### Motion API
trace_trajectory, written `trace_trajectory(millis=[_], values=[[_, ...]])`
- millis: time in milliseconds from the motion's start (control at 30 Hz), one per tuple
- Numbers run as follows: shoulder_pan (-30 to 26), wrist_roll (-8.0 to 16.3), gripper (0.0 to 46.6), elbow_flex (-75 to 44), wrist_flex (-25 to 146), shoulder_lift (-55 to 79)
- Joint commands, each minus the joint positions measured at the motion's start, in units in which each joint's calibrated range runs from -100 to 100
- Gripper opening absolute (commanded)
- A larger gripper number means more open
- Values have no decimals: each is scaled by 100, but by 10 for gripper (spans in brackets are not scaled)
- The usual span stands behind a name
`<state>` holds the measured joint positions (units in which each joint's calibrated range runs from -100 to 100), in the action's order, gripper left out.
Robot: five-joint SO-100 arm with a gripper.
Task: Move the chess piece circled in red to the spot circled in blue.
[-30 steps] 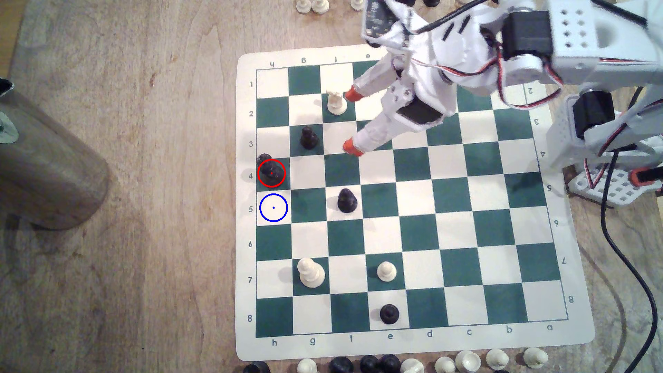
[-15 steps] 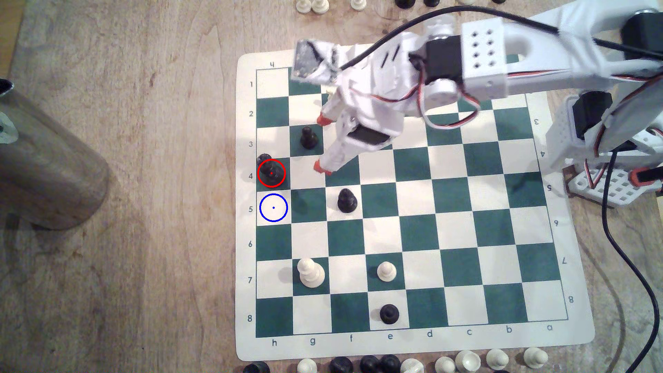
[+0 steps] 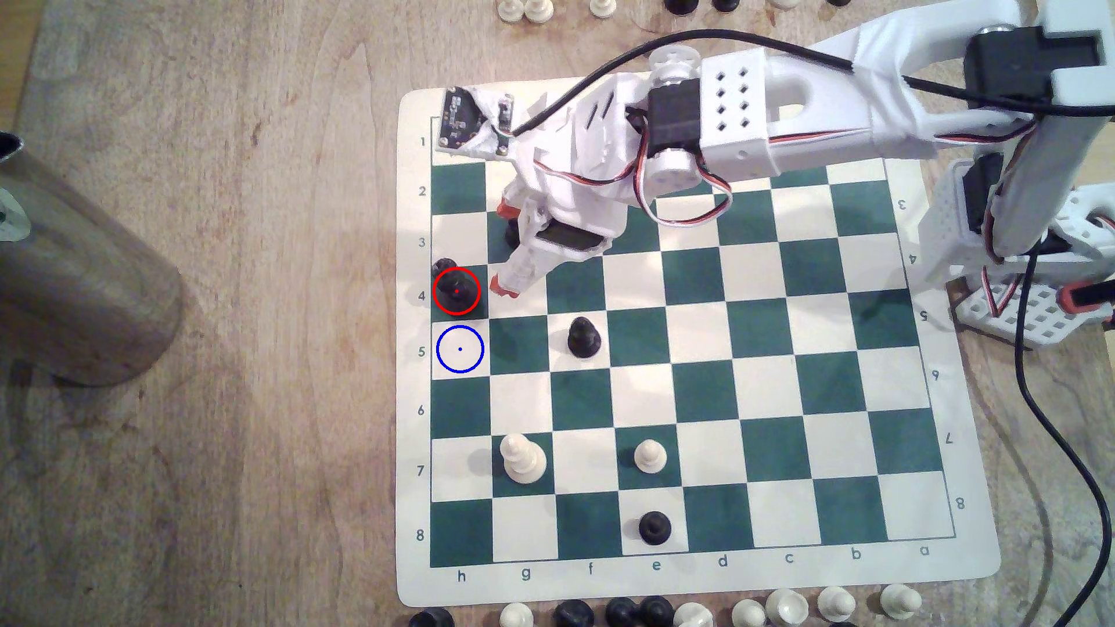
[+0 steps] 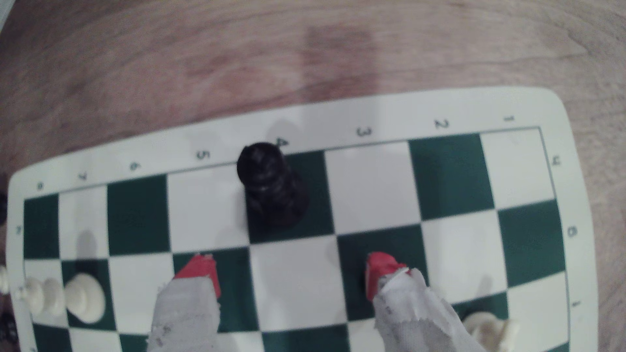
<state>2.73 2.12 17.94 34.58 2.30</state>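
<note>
Pincer (image 3: 504, 250): white, red-tipped fingers (image 4: 198, 270) spread well apart, nothing between them; poised above the chessboard (image 3: 977, 567) just beside the chess piece (image 3: 457, 291), on the side of it toward the board's middle. In the exterior view one red tip lies close to the chess piece without touching it; the other sits farther up the board, near a black pawn (image 3: 513, 232) partly covered by the arm.

Chess piece (image 4: 271, 186): tall, black, bumpy crown; upright on a green edge square by the printed 4, ringed in red.

Spot (image 3: 460, 349): cream-white edge square directly adjoining the chess piece's square, by the printed 5; blue ring and centre dot, unoccupied.

Black bishop (image 3: 583, 339): two files inward from the spot, same rank.

White pieces: a tall one (image 3: 522, 458) and a pawn (image 3: 650, 455), two ranks beyond the spot.

Black pawn (image 3: 654, 527): far rank, away from the chess piece.

Metal cylinder (image 3: 78, 271): on the wooden table (image 3: 241, 422), well apart from the chess piece, off the board.
</note>
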Motion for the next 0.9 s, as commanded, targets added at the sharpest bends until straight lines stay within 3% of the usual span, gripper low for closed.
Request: trace_trajectory(millis=[0, 333, 867], values=[[-11, 24, 228, -633, -280, 7], [-89, 63, 200, -878, -862, 500], [-183, 107, 199, -1395, -977, 975]])
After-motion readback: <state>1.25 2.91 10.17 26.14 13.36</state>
